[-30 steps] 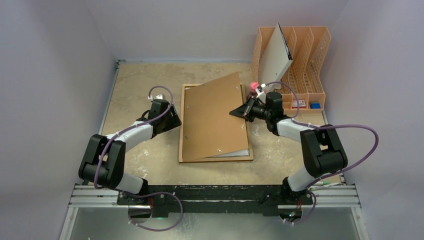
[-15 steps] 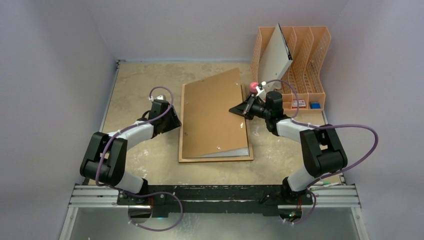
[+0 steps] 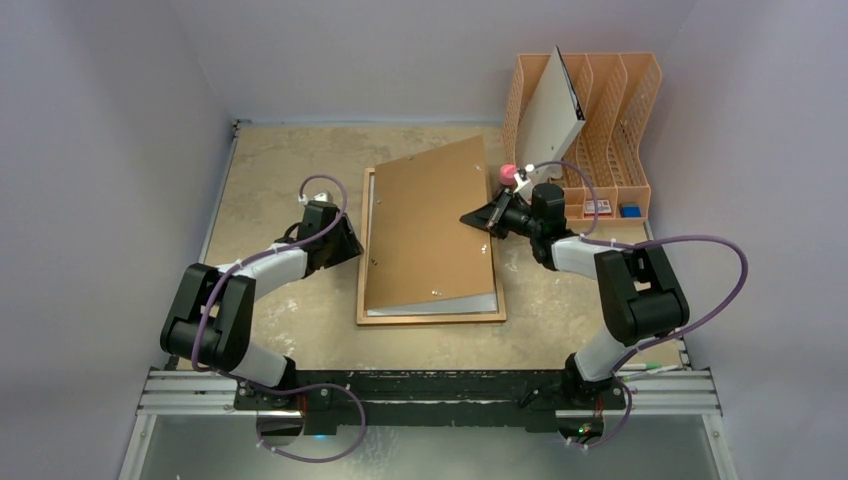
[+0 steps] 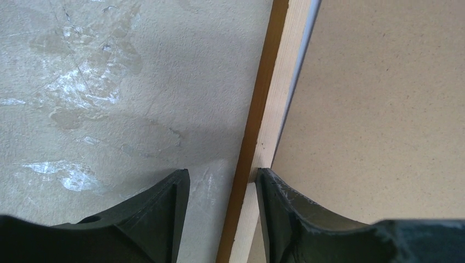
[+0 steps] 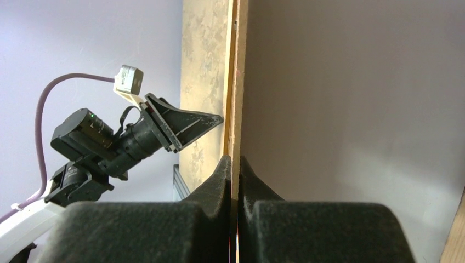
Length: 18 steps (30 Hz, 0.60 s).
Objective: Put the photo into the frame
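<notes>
While the frame (image 3: 431, 318) lies flat in the middle of the bench (image 3: 270, 160), a plain brown backing board (image 3: 425, 225) covers nearly all of its opening. The board is tilted. Its left edge sits down along the frame's left rail, its right edge is raised, and its far right corner overhangs the frame's far rail.

The right gripper (image 3: 480, 220) is clenched on the board's raised right edge. The right wrist view shows its fingers (image 5: 224, 172) pressed together on the thin edge. The left gripper (image 3: 350, 240) is released at the frame's left rail. In the left wrist view its two fingers (image 4: 176, 189) are spread, one over bare bench and the other at the rail's inner side beside the board.

A pale sheet (image 3: 470, 300) shows as a strip under the board's near edge, inside the frame. The right wrist view shows more of it under the raised board, but I cannot tell whether this is the photo or the pane.

At the far right corner of the bench stands a peach file organizer (image 3: 625, 110) with a white panel (image 3: 550, 115) leaning in its leftmost slot. A small pink object (image 3: 508, 173) sits just beside the board's far right corner, near the right gripper. A small red item (image 3: 597, 207) and a blue one (image 3: 629, 210) lie at the organizer's near side. Purple cables (image 3: 700, 250) loop off both arms.
</notes>
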Motion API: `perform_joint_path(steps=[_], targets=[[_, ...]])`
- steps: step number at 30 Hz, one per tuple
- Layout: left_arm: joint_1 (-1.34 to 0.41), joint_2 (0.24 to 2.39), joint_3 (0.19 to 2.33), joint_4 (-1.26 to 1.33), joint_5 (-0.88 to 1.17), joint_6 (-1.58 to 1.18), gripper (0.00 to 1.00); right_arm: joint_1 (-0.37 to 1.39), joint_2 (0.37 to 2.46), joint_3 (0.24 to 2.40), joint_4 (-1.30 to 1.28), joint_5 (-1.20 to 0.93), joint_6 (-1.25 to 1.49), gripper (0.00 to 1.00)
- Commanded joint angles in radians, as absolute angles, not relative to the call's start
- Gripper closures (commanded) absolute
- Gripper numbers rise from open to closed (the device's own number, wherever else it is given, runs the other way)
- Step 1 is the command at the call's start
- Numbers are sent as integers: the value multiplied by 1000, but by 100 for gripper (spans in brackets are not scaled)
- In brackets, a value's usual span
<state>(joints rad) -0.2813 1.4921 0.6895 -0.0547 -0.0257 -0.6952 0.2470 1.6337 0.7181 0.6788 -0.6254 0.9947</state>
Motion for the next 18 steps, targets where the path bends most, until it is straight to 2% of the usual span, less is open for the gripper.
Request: perform_joint_path(steps=[1,12,18], targets=[[-273,1498,686,-26,-14,-686,50,255,1615,751,667,-713,989,100],[-273,1501,688,-30,-25,-672,50,253,1626,836,481,-755,951,100],[-273,1506,686,-20,-10,-674,51,255,1670,848,479,-738,938,100]])
